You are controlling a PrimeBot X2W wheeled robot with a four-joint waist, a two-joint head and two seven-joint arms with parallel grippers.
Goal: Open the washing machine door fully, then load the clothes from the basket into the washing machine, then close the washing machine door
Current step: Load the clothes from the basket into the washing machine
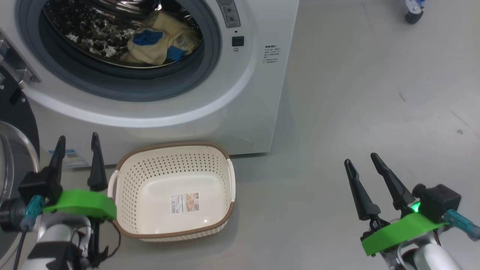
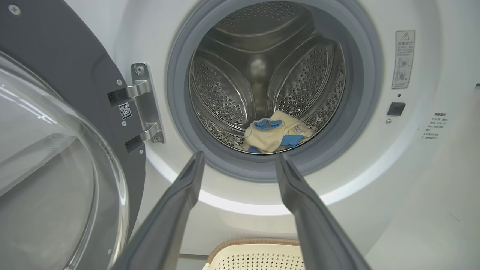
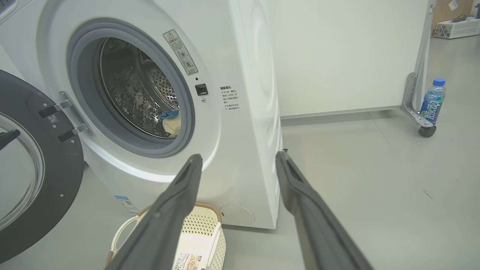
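Note:
The white washing machine (image 1: 240, 108) stands with its door (image 2: 56, 150) swung wide to the left on a metal hinge (image 2: 144, 103). Cream-yellow clothes (image 1: 161, 41) with blue trim lie at the bottom of the steel drum (image 2: 262, 75); I also see the clothes (image 2: 275, 131) from the left wrist. On the floor before the machine sits the cream perforated basket (image 1: 150, 180), holding no garments, its label sticker on the base. My left gripper (image 1: 77, 144) hangs open just left of the basket. My right gripper (image 1: 362, 159) is open over bare floor, well to the right.
Grey floor (image 1: 356, 93) stretches right of the machine. A white partition on a caster (image 3: 427, 131) stands at the back right with a blue-capped bottle (image 3: 433, 101) beside it. The open door's glass bowl (image 1: 11, 161) bulges near my left arm.

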